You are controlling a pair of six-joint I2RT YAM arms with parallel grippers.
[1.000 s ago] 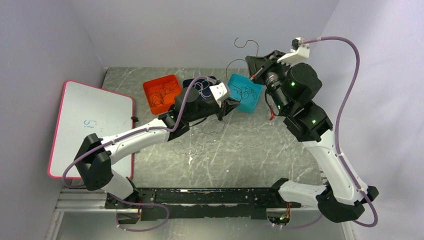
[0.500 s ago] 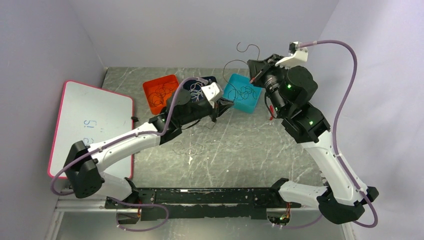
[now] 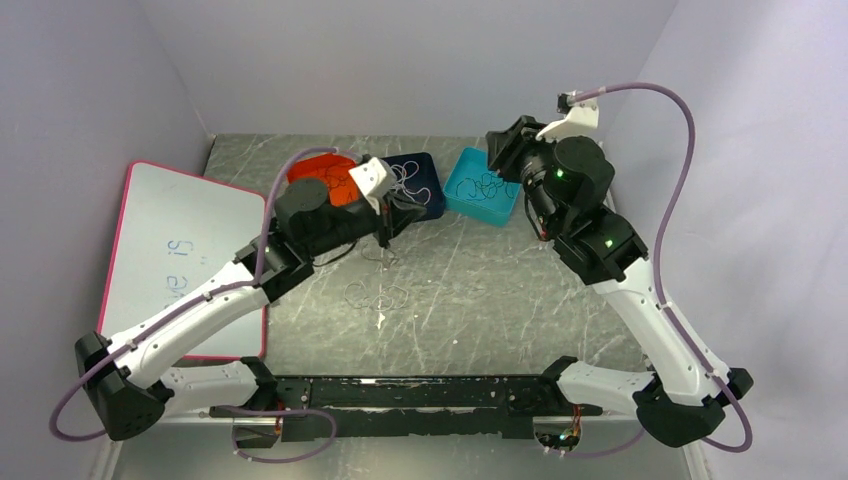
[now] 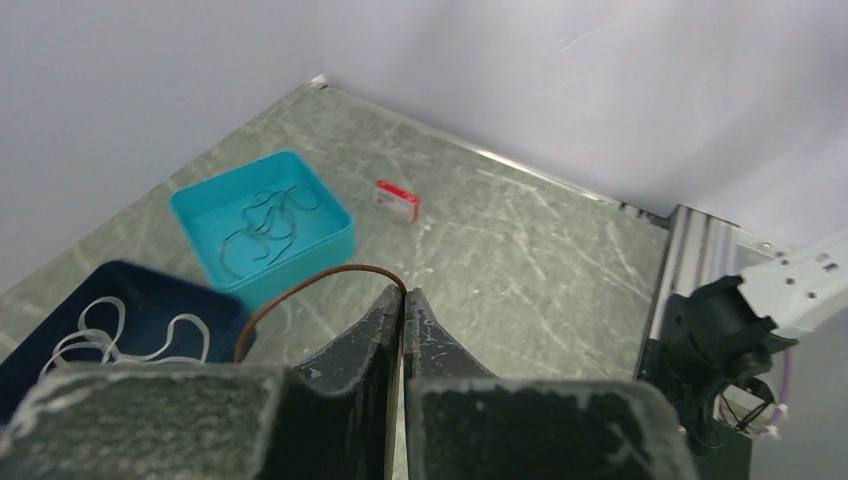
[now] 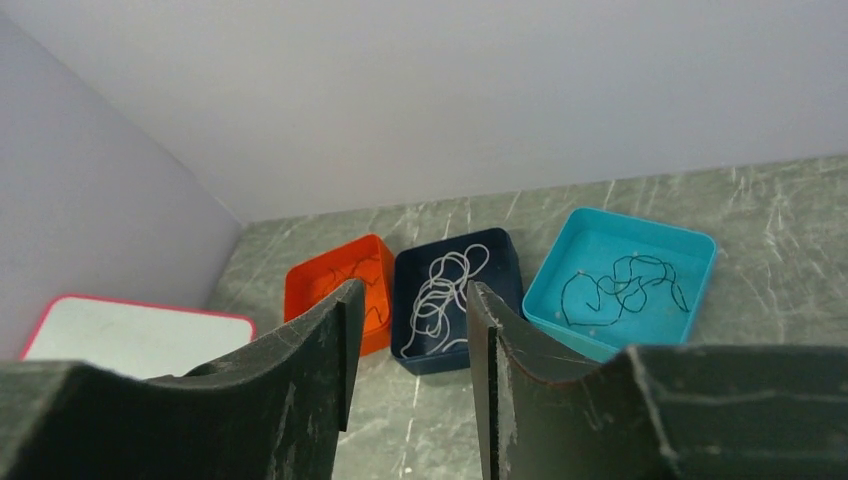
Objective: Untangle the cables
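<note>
My left gripper (image 4: 404, 292) is shut on a thin brownish-red cable (image 4: 318, 277) that arcs away to the left of its tips. In the top view this gripper (image 3: 384, 222) hangs in front of the navy tray (image 3: 305, 168), and the cable (image 3: 379, 252) dangles from it to the table. A curly loose cable (image 3: 378, 295) lies on the table below. My right gripper (image 5: 408, 300) is open and empty, raised over the back edge of the teal tray (image 3: 470, 202). Black cables (image 5: 625, 280) lie in that tray, and white cables (image 5: 445, 290) lie in the navy tray (image 5: 500, 250).
The orange tray (image 5: 305, 285) holds dark reddish cables. The three trays stand in a row at the back of the table. A pink-rimmed whiteboard (image 3: 180, 255) lies at the left. A small red-and-white object (image 4: 397, 200) sits on the table past the teal tray.
My right gripper opened, and the cable it held up in the air no longer shows there. The left arm swung left with the brownish-red cable, from the teal tray toward the navy tray.
</note>
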